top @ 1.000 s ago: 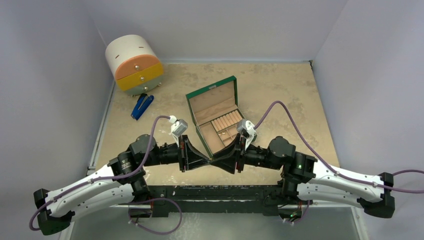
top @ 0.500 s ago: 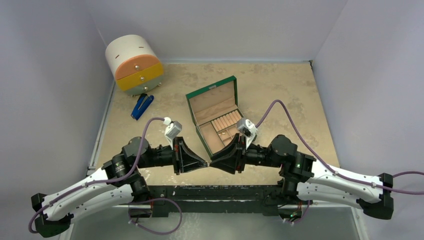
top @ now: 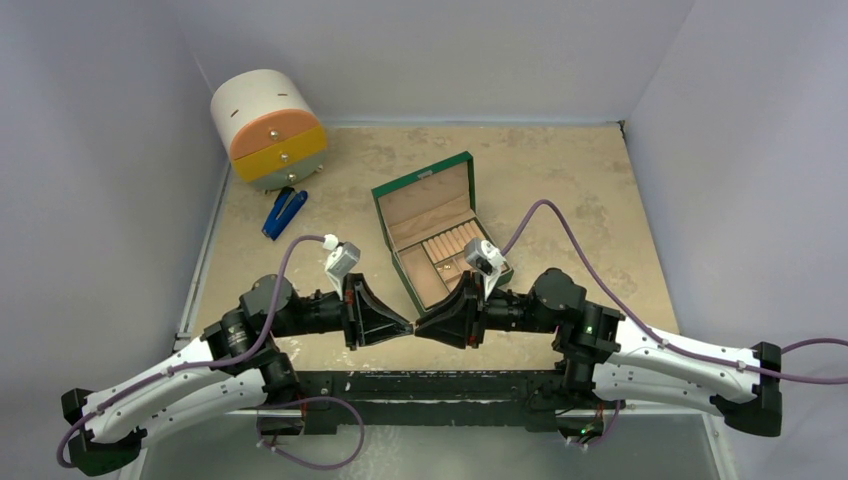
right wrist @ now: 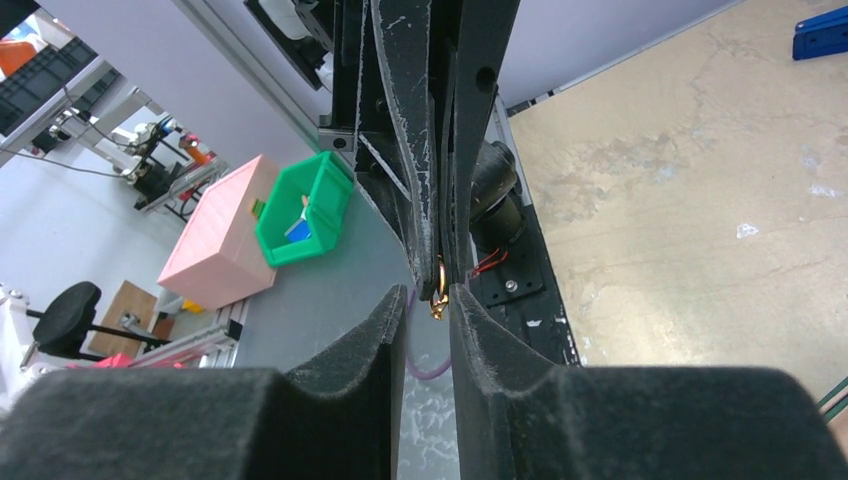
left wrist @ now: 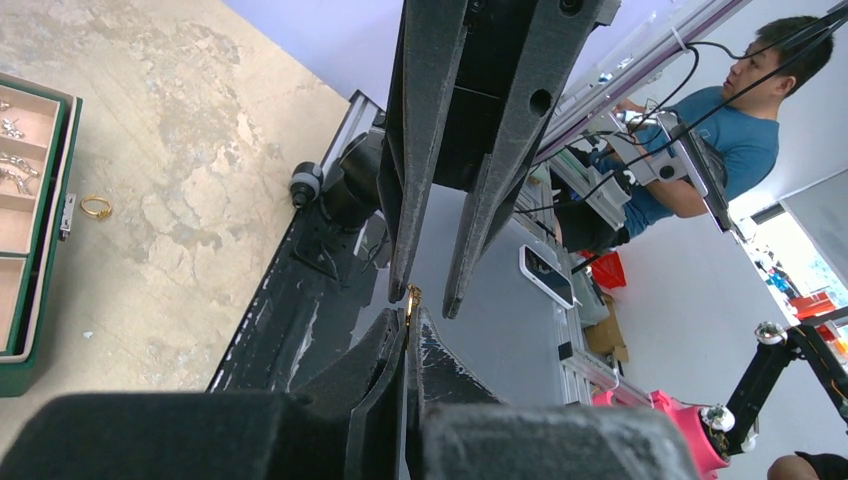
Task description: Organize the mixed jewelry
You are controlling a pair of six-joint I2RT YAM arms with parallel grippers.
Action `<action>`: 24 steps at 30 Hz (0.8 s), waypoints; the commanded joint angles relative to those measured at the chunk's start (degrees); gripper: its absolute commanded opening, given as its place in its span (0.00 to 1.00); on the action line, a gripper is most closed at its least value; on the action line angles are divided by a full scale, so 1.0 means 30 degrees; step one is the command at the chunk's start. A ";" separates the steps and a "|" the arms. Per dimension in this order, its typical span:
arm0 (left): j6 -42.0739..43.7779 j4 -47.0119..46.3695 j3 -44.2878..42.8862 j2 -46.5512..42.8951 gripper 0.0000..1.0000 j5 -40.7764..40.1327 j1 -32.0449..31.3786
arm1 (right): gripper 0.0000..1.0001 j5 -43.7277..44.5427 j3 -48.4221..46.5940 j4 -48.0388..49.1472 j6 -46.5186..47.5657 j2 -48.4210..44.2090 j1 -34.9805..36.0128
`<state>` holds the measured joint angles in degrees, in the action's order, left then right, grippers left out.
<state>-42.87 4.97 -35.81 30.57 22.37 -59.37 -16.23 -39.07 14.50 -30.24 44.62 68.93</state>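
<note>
Both drift left near the table (top: 560,180) edge: left gripper (left wrist: 410,318) pinches one gold piece (right wrist: 438,298), right gripper (right wrist: 428,305) half-open around it.

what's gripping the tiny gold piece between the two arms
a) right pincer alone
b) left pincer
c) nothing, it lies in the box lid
b: the left pincer is shut on the gold piece at its tips, while the right pincer stands open around it with a gap on each side.
</note>
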 commanded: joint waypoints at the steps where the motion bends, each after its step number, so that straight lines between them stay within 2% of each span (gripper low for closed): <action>1: -0.0096 -0.1013 -0.0865 -0.0244 0.00 0.0232 0.0073 | 0.23 -0.0538 -0.0077 0.1318 -0.0173 -0.0210 -0.0069; 14: -0.0182 -0.1174 -0.0795 -0.0432 0.00 0.0060 0.0075 | 0.12 -0.0655 -0.0074 0.1350 -0.0201 0.0004 -0.0067; 17: -0.0244 -0.1287 -0.0760 -0.0426 0.00 0.0085 0.0075 | 0.00 -0.0598 -0.0075 0.1348 -0.0188 0.0097 -0.0069; 24: -0.0286 -0.1046 -0.0690 -0.0357 0.00 -0.0386 0.0074 | 0.00 -0.0367 -0.0073 0.1337 -0.0205 0.0049 -0.0065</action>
<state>-42.92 4.40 -35.81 29.71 22.37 -59.37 -16.27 -39.07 15.59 -30.92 44.99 68.73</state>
